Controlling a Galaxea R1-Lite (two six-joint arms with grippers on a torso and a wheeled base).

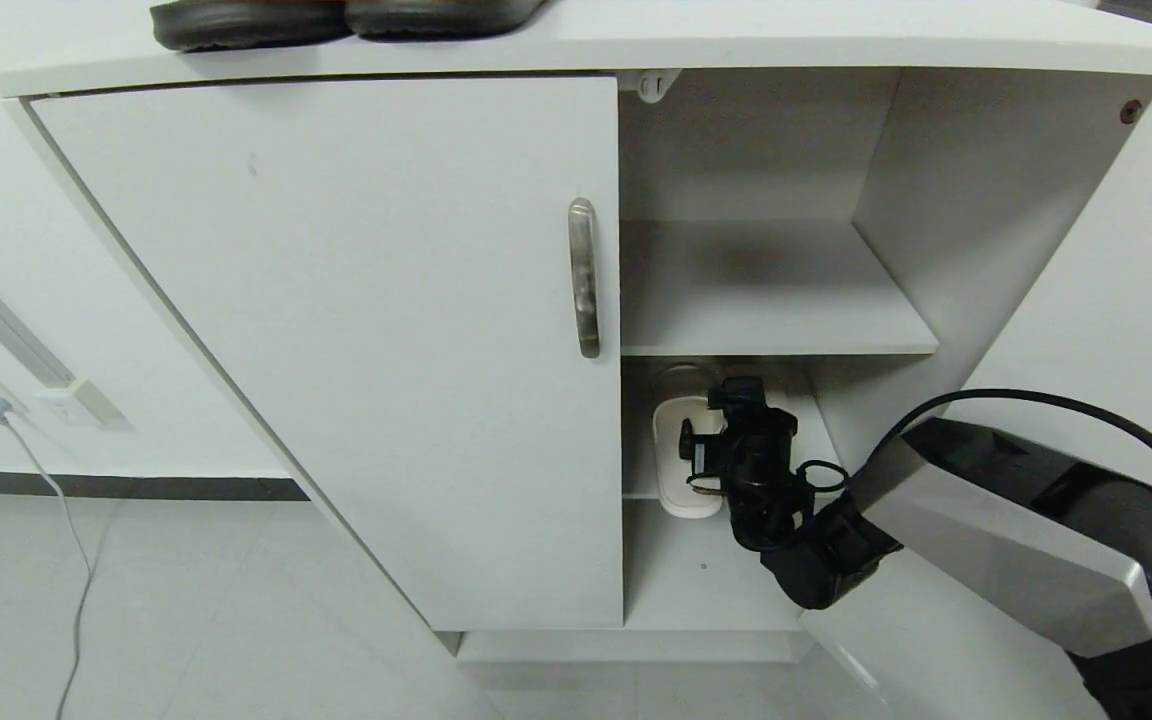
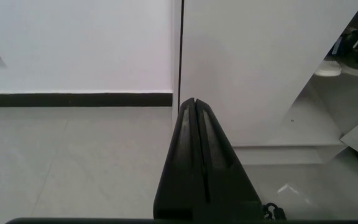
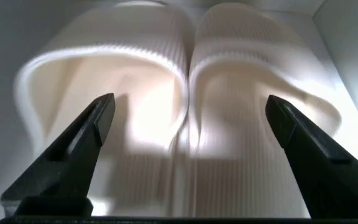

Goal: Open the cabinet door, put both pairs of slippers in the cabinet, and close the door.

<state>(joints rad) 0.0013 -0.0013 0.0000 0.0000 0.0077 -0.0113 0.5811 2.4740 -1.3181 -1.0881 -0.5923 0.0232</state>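
R gripper [image 3: 190,104] is inside the cabinet [image 1: 986,200], lower compartment, jaws spread wide w/ nothing clamped. The white slippers [image 3: 229,74] lie side by side on the lower shelf just beyond its fingertips. L gripper [image 2: 194,106] is pressed shut and empty, low near the floor. Dark slippers [image 1: 336,18] sit on the cabinet top, not yet stowed.

Risks: a fingertip could snag a slipper on the way out and drag it off the shelf. The pair also looks close to the shelf's front edge, so the door may catch a heel.
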